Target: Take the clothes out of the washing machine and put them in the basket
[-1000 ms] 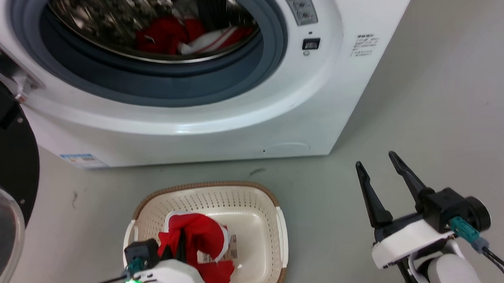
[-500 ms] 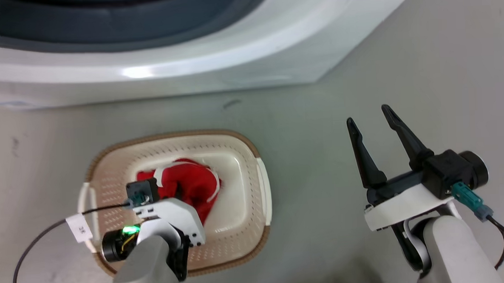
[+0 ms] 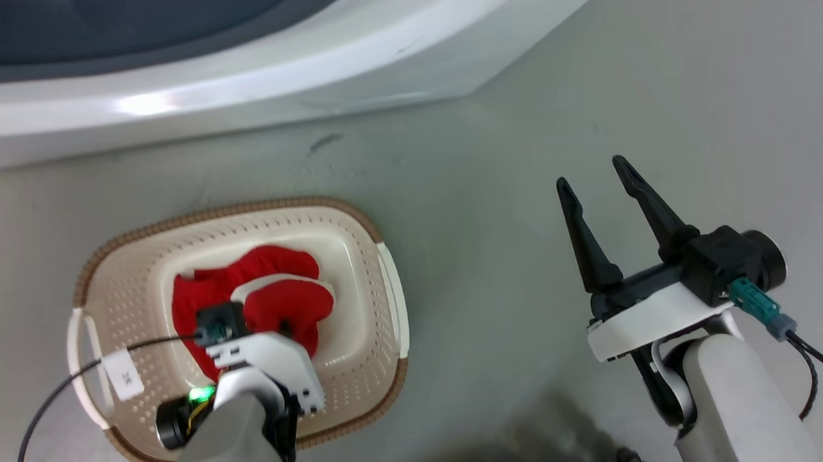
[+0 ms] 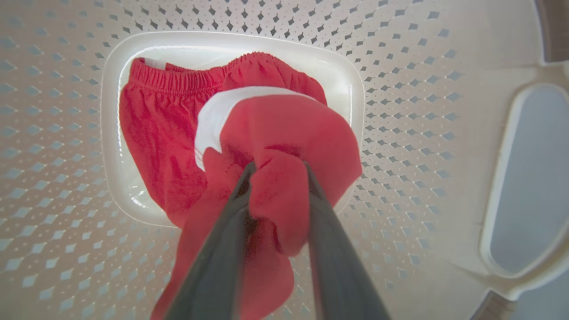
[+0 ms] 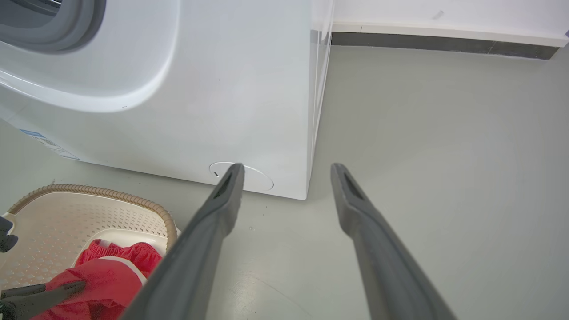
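Note:
The clothes (image 3: 261, 293), red fabric with white trim, lie heaped on the bottom of the cream basket (image 3: 356, 226). My left gripper (image 4: 278, 169) reaches down into the basket and is opening to let go of a bunch of the red fabric (image 4: 275, 133), whose lower folds rest on the basket floor (image 4: 400, 89). My right gripper (image 3: 589, 171) hovers open and empty over the floor to the right of the basket. Its wrist view shows its open fingers (image 5: 288, 166), the basket (image 5: 89, 191) and clothes (image 5: 111, 271) at lower left. The washing machine (image 3: 238, 79) stands just behind the basket.
Grey floor (image 3: 490, 290) lies between the basket and my right arm. A cable with a white tag (image 3: 122, 374) trails from my left wrist over the basket's left handle. A dark baseboard (image 5: 444, 42) runs along the wall past the washing machine's corner (image 5: 311, 133).
The head camera has tilted down, so the drum has left the picture. My left gripper has lowered the red clothes deeper into the basket, and the fabric has spread on its bottom.

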